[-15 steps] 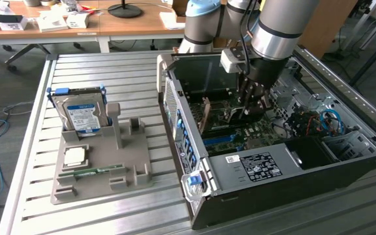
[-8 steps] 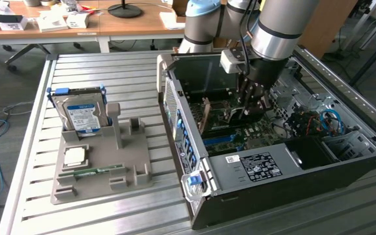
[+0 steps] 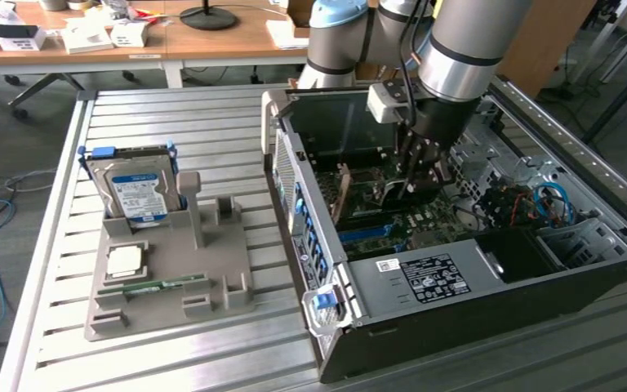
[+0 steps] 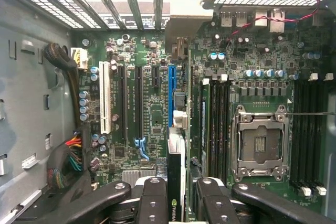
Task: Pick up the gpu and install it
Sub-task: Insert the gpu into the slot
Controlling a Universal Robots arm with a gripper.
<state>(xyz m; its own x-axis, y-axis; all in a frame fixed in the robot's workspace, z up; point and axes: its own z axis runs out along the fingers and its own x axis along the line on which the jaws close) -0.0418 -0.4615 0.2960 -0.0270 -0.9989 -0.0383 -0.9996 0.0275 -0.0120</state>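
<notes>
- Gripping the gpu edge-on, the claw had its 2 fingers clamped on the card's flat faces, with a green logo showing between them.
- The card hung inside the case, low over the board, its long edge in line with the blue slot. Whether its contacts touched that slot, I could not tell.
- Step in hand, as I judged it: the install. Pick-up was done and the card did not look seated.
- Seating called for the edge held square over the blue slot and a straight push down with no tilt. The black slots just beside it and the socket nearby left little room for drift.
- Farther out, the exterior view showed the arm reaching down into the open case, with the claw deep among the parts.
- Well apart, on the exterior view's left, a grey holder carried 1 drive standing upright.
</notes>
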